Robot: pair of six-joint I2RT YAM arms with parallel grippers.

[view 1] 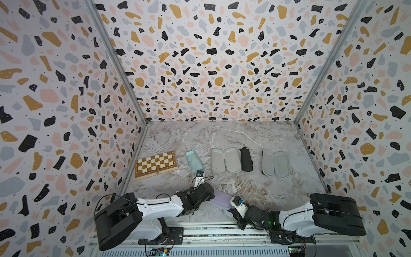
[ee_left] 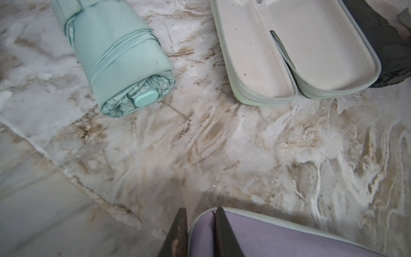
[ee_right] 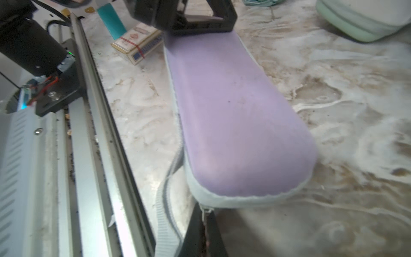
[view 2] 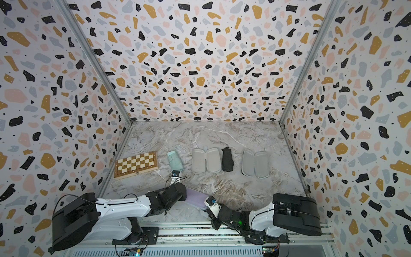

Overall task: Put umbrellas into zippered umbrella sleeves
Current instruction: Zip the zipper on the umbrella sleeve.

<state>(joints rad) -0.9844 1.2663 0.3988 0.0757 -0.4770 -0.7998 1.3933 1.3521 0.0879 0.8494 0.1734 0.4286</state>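
Note:
The lilac sleeve (view 1: pixel 219 198) (view 2: pixel 195 198) lies lid-down near the table's front edge between both arms. My left gripper (ee_left: pixel 200 210) is shut on its end rim, with one finger outside and one on the lilac top (ee_left: pixel 278 235). At the opposite end of the lilac sleeve (ee_right: pixel 233 111), my right gripper (ee_right: pixel 203 211) is shut on the zip pull, and a loose zip band (ee_right: pixel 164 211) curls beside it. The mint green umbrella (view 1: pixel 194 161) (ee_left: pixel 115 57), an open mint sleeve (view 1: pixel 225 160) (ee_left: pixel 289 55), the black umbrella (view 1: pixel 246 160) and another open sleeve (view 1: pixel 275 164) lie in a row farther back.
A checkered wooden chessboard box (view 1: pixel 155 164) (view 2: pixel 136 164) sits at the left by the wall. A pack of cards (ee_right: pixel 138 44) lies near the front metal rail (ee_right: pixel 100 133). Patterned walls close in three sides.

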